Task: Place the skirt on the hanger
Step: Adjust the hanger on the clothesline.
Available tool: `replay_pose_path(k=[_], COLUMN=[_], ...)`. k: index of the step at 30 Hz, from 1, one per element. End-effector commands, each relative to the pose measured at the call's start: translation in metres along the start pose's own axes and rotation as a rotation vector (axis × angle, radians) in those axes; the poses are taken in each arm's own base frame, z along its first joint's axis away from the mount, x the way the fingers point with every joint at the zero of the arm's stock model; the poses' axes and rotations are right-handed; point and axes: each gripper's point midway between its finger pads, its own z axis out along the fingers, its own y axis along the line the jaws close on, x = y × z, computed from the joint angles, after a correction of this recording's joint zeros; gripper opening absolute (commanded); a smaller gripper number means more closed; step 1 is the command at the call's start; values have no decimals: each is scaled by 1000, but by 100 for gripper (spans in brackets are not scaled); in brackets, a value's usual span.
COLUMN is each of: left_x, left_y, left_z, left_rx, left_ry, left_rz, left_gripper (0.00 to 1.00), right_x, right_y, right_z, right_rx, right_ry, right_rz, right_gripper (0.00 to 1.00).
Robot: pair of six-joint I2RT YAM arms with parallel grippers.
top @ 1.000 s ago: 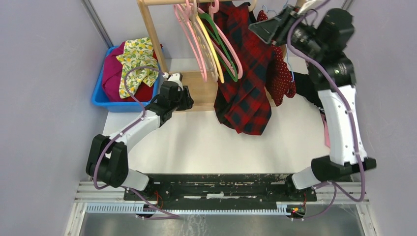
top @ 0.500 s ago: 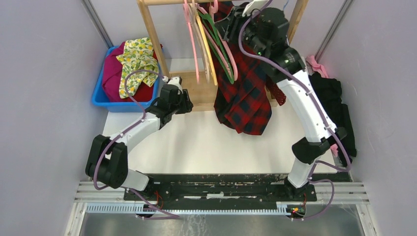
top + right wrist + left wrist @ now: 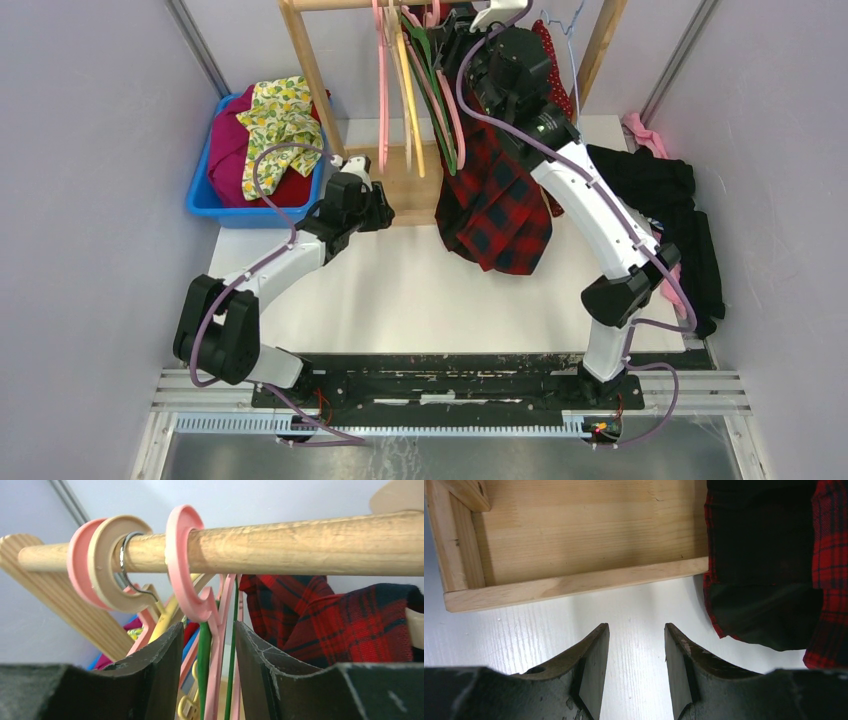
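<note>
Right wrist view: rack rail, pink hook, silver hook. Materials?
Rail: looks like bare unfinished wood, with visible grain streaks and rough flecks. Pink hook: likely moulded plastic, smooth and matte with uniform colour. Silver hook: probably steel wire, thin with shiny highlights.

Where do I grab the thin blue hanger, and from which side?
Probably the hanger by its bare wire near the hook, pinched across, coming from the right post side: the skirt hangs against its left, and the wire is thin.
</note>
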Motion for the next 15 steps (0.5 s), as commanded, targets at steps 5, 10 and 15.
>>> replay_pose_path(k=[5, 10, 15], left_x=[-16, -13, -10], left_y=[-12, -11, -10], left_z=[-4, 0, 2], left_rx=[50, 50, 50], left_ry=[-65, -61, -56], left_rz=[-35, -32, -30], left_gripper=[52, 52, 52], right_x=[-32, -31, -24], right_y=[10, 44, 71], right_z=[11, 18, 25], right_rx=[-21, -141, -193], right_ry=[-199, -226, -219], right_rz=[16, 8, -15], right_gripper=[50, 52, 53])
